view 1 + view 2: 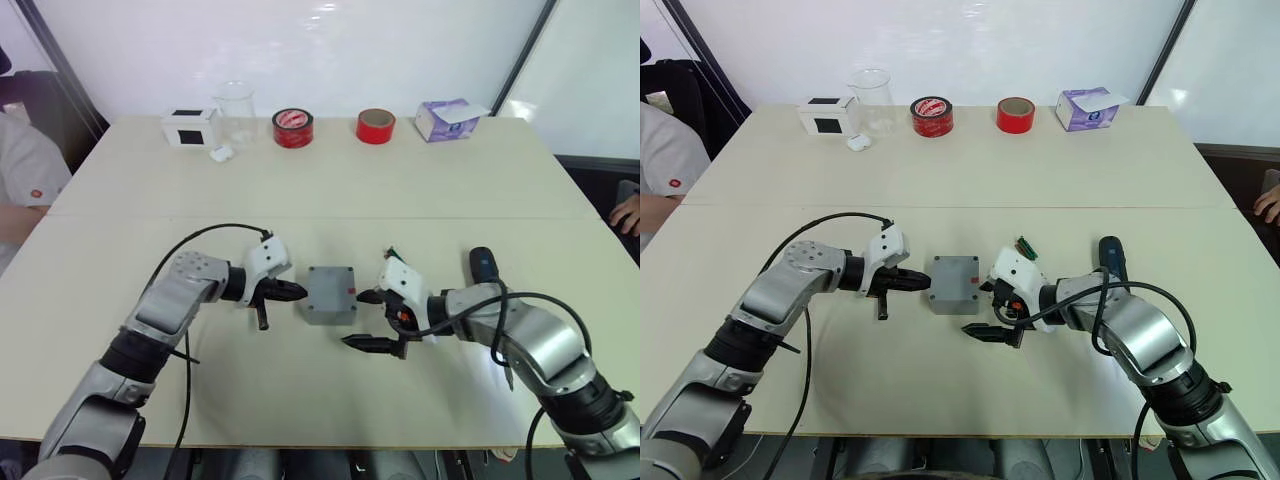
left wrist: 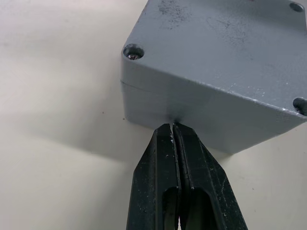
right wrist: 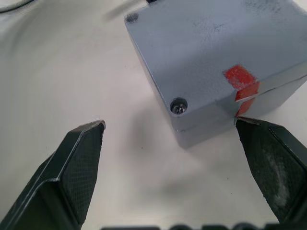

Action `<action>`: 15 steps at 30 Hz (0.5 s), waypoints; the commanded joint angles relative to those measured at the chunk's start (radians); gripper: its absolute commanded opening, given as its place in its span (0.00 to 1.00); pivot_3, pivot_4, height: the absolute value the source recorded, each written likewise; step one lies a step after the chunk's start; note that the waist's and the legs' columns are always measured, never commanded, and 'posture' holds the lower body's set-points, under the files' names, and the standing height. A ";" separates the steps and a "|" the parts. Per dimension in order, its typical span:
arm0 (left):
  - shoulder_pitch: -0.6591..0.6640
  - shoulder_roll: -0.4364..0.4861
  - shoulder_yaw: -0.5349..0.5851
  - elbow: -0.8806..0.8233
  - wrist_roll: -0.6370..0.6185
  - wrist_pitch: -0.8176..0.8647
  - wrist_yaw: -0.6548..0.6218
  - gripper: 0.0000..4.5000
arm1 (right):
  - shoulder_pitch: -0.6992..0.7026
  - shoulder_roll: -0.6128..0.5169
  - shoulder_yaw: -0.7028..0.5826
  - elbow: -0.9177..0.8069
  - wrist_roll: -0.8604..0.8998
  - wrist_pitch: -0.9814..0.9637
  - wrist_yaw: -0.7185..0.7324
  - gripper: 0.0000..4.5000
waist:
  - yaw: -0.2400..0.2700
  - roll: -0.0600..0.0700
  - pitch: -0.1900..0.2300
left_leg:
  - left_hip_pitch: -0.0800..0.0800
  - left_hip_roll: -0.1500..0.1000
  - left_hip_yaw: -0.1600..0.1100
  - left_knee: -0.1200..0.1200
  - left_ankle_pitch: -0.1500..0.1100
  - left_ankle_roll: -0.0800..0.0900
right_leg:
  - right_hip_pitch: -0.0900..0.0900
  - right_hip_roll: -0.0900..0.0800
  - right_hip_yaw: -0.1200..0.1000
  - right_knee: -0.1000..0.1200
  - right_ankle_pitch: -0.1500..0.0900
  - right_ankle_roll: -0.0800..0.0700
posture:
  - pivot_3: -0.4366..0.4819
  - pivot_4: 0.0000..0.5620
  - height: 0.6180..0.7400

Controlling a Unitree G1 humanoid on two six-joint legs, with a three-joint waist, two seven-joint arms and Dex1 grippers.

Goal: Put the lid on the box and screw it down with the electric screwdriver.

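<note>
The right gripper is spread wide, one finger touching the box's red-marked side. The lid sits on the box at the near table's middle. The left gripper, pressed together, touches the opposite side. The electric screwdriver lies right, long axis pointing away.

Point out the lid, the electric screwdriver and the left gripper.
lid [image 1: 329, 286]: left eye view, its grey top face.
electric screwdriver [image 1: 483, 264]: left eye view, its dark-blue upper body.
left gripper [image 2: 173, 130]: left wrist view, the closed fingertips against the box's side.
</note>
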 commanded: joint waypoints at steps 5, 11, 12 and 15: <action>0.000 0.105 0.132 -0.095 -0.142 0.105 -0.074 0.00 | -0.051 -0.029 -0.302 0.129 0.081 0.014 -0.055 0.99 | 0.000 0.000 0.000 | 0.001 0.000 0.000 0.000 0.000 0.000 | 0.001 0.000 0.000 0.000 0.000 0.000 | 0.48 0.27 1.00; -0.028 0.099 0.151 -0.077 -0.176 0.127 -0.065 0.00 | -0.106 0.007 -0.265 0.305 -0.028 -0.115 -0.120 0.99 | 0.000 0.000 0.000 | 0.001 0.000 0.004 0.000 0.000 0.000 | 0.001 0.000 0.000 0.000 0.000 0.000 | 0.48 0.27 1.00; -0.033 0.098 0.150 -0.076 -0.180 0.128 -0.064 0.00 | -0.116 0.017 -0.257 0.337 -0.046 -0.137 -0.131 0.99 | -0.001 0.000 0.000 | 0.001 0.000 0.004 0.000 0.000 0.000 | 0.001 0.000 0.000 0.000 0.000 0.000 | 0.48 0.27 1.00; -0.041 0.085 0.132 -0.087 -0.177 0.122 -0.052 0.00 | -0.180 0.079 -0.180 0.526 -0.147 -0.273 -0.155 0.99 | -0.007 0.000 0.000 | 0.001 0.000 0.005 0.000 0.000 0.000 | 0.001 0.000 0.000 0.000 0.000 0.000 | 0.48 0.27 1.00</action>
